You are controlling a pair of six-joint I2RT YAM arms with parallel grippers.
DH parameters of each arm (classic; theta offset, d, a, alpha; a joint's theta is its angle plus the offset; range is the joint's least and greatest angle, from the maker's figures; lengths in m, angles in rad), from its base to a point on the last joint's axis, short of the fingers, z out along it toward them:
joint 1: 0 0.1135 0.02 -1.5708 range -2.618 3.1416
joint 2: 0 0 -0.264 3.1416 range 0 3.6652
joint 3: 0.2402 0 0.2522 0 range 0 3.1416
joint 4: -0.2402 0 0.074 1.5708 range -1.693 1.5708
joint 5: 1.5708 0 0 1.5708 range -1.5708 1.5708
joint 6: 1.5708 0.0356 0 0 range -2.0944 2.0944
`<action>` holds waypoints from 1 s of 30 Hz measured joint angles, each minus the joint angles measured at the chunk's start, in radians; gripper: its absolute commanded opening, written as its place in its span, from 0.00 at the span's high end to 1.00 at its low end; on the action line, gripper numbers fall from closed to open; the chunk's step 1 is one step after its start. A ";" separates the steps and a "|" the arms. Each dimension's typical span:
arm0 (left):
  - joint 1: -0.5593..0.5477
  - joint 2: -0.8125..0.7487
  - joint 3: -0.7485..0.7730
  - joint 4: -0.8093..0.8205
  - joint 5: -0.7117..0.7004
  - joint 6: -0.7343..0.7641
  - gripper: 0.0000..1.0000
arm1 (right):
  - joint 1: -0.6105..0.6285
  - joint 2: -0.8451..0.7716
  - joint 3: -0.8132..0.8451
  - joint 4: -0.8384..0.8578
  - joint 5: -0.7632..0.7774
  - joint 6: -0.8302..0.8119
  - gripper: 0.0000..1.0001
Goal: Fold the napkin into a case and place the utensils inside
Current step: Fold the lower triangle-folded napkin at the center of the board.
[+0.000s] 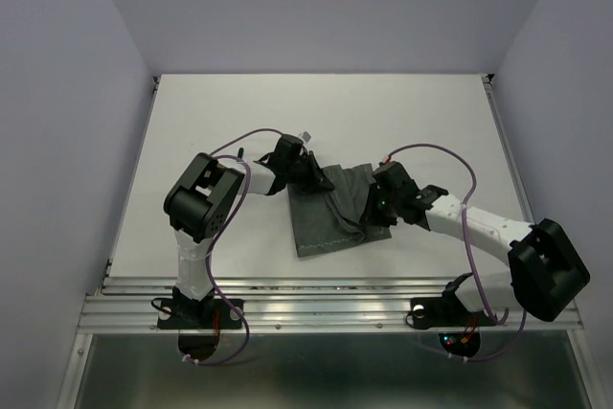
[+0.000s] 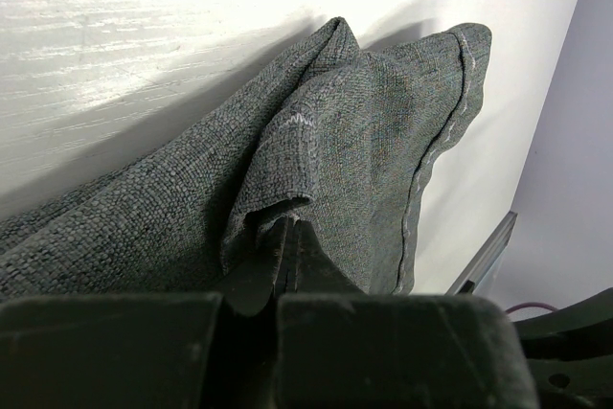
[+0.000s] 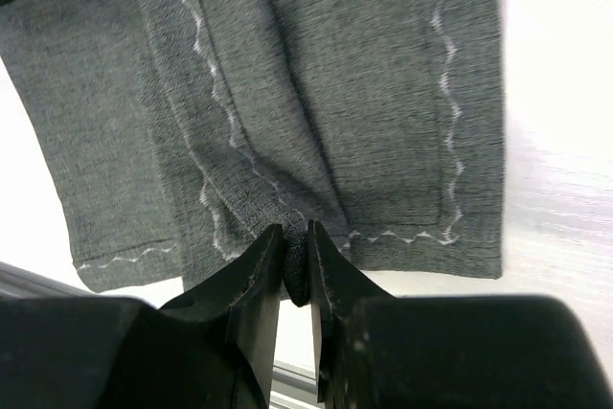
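The napkin point(image 1: 330, 219) lies rumpled and partly folded over itself in the middle of the white table, its light wavy stitching showing in the right wrist view. My left gripper point(image 1: 319, 177) is near the middle of its far part, jaws shut with the cloth's edge point(image 2: 287, 210) pinched at the fingertips point(image 2: 290, 229) and the napkin point(image 2: 374, 131) rising in a ridge beyond. My right gripper point(image 1: 372, 206) is at the right side, shut on a thick fold of the napkin point(image 3: 364, 93) that bulges between its fingers point(image 3: 297, 241). No finished case shows, and the utensils are out of view.
An aluminium rail point(image 1: 326, 308) runs along the table's near edge, just in front of the napkin's near hem. Purple walls point(image 1: 57, 93) close in the table on the left, back and right. Both arms' purple cables point(image 1: 431, 150) loop above the table.
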 measured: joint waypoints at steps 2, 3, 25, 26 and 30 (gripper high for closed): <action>0.000 0.000 0.000 0.000 0.000 0.000 1.00 | 0.011 0.008 0.000 0.003 -0.003 0.000 0.81; 0.000 0.000 0.000 0.000 0.000 0.000 1.00 | 0.015 0.013 0.000 0.005 -0.005 0.000 0.83; 0.000 0.000 0.000 -0.003 0.009 0.004 1.00 | 0.164 0.095 0.060 0.016 0.013 0.019 0.99; 0.000 0.000 0.000 -0.003 0.009 0.004 1.00 | 0.169 0.095 0.062 0.014 0.017 0.019 0.99; 0.000 0.000 0.000 -0.003 0.009 0.004 1.00 | 0.179 0.098 0.071 0.007 0.031 0.019 0.99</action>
